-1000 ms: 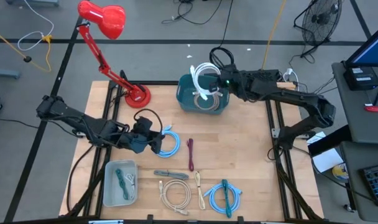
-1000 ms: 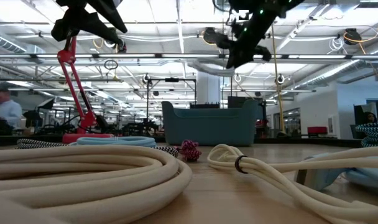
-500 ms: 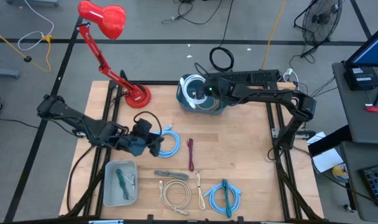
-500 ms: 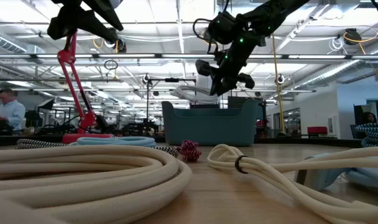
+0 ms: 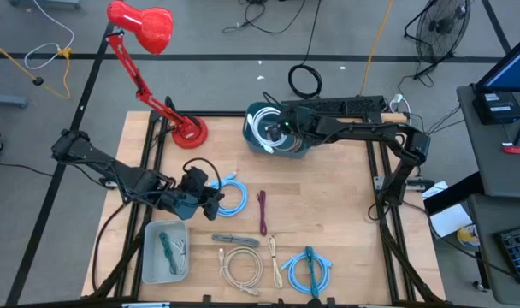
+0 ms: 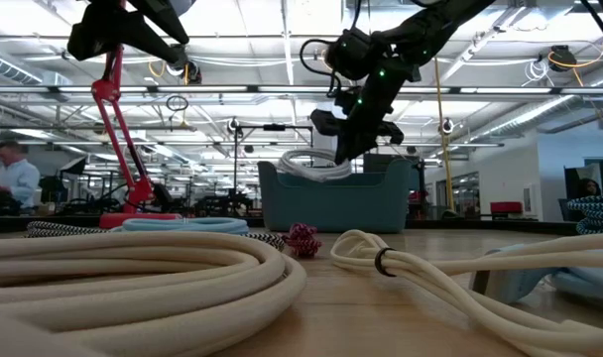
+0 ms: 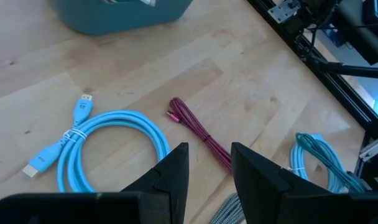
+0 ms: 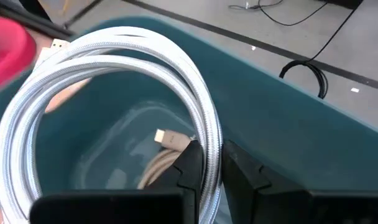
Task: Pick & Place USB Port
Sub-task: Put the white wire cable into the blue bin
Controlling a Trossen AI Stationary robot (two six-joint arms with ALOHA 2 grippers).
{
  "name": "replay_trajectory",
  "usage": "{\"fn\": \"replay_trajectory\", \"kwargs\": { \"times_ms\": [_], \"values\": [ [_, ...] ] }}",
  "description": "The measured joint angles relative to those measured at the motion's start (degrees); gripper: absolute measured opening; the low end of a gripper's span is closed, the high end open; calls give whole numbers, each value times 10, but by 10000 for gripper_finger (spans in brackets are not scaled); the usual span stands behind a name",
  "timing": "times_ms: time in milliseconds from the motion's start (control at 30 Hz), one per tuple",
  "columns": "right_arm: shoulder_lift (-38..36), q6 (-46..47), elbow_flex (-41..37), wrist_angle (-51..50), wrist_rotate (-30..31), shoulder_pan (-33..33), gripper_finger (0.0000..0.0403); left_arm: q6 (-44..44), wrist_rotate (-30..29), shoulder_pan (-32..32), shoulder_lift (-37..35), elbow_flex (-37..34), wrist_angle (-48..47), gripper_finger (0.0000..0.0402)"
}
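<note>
over the last second my right gripper (image 8: pixel 206 163) has come down over the teal bin (image 5: pixel 277 141), so the white braided cable (image 8: pixel 102 93) that hung clear of the rim a second ago now sits partly inside. its fingers are pinched on a strand of that cable, and in the low view the white loops just crest the bin's top edge. i judge the placing nearly done: what's left is letting go and lifting out, not yet begun.

my left gripper (image 7: pixel 207 165) has barely shifted; it hovers over the table (image 5: pixel 345 214) near the light blue cable (image 7: pixel 108 140), fingers spread a little with nothing between them.

materials: the white cable is a woven, slightly glossy cord wound in a springy round coil, with a tan cable's connector plug (image 8: pixel 167 138) showing low in the bin beneath it. i expect the coil to spring open when freed. the bin is smooth, rigid plastic with rounded corners. the light blue cable is slick rubbery jacket, coiled and tied with a white band. beside it lies a thin maroon cable (image 7: pixel 198 132), braided and folded straight. further along sits a teal cable (image 7: pixel 326 163), thin loose loops. the table is pale, flat wood.
</note>
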Motion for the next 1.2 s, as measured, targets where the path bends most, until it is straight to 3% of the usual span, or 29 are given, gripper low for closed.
{"fn": "replay_trajectory", "kwargs": {
  "times_ms": [500, 867, 1200],
  "values": [
    [0, -94, 0, 7, 11, -32, 32, -13, 0, 0, 0, 0, 0, 122],
    [52, -160, 0, 16, -77, -35, 32, -19, 2, 0, 0, 0, -7, 122],
    [57, -180, -1, 25, -78, -36, 32, -43, 0, -15, 0, 0, -27, 122]
  ]
}}
